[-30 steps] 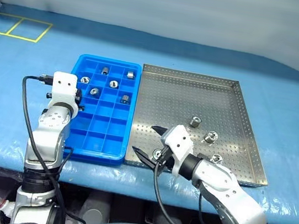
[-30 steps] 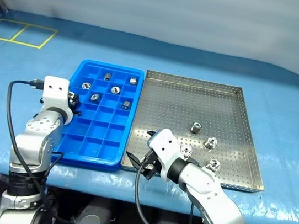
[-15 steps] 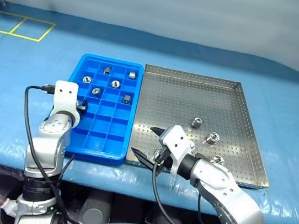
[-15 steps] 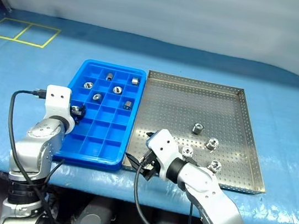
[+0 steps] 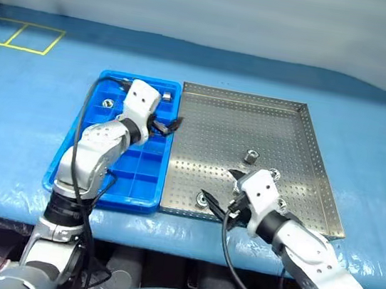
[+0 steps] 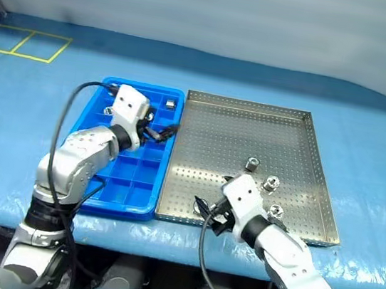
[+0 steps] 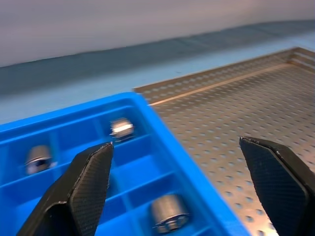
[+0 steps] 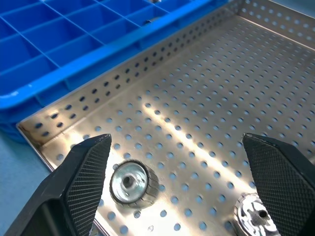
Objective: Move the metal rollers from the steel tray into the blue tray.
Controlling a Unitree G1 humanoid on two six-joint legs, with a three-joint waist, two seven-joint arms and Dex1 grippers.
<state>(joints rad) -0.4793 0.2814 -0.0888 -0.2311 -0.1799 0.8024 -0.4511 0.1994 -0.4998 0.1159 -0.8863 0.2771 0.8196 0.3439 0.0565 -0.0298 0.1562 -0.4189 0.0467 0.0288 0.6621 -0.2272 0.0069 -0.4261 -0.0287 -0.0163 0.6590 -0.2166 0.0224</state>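
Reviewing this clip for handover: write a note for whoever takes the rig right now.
Left pincer: open, holding nothing, above the blue tray's edge next to the steel tray.
Right pincer: open, holding nothing, low over the steel tray's near edge, close to a roller.
Done: several rollers lie in blue-tray compartments, e.g. one.
Left: five rollers in the steel tray, e.g..

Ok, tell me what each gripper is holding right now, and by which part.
Nothing is held. The left gripper and the right gripper both stand open and empty.
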